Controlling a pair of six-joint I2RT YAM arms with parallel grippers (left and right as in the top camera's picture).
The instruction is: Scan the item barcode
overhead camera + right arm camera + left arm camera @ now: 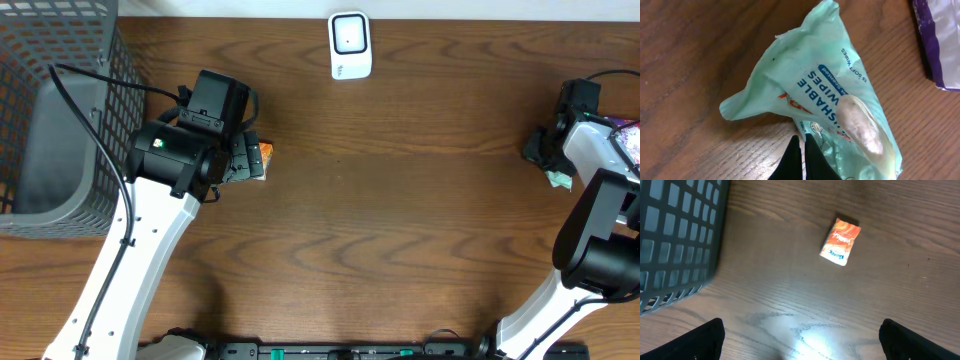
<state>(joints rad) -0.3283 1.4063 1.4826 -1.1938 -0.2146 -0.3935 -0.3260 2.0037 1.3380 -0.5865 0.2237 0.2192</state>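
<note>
**Overhead.** A small orange packet [262, 154] lies flat on the table [400, 240], just right of the basket [60, 120] and partly under the left gripper [243, 160]. The scanner [350, 45] stands further right of the basket, at the table's far edge. A green wipes pack [560, 181] lies on the side opposite the basket. Either could be the item to scan.

**Left wrist.** The packet sits clear of the basket wall, untouched, ahead of fingers spread wide apart. It looks light, thin and glossy, so probably slippery. Gripping it across its narrow width would likely hold it best, and gently, since it may crush. No barcode shows, so it is probably on the underside.

**Right wrist.** The right gripper [800, 150] has its fingers pressed together at the wipes pack's edge, well away from the basket. I cannot tell whether film is pinched. The pack is limp and crinkled and would sag, so the fuller middle looks safer to hold than the crimped end.
</note>
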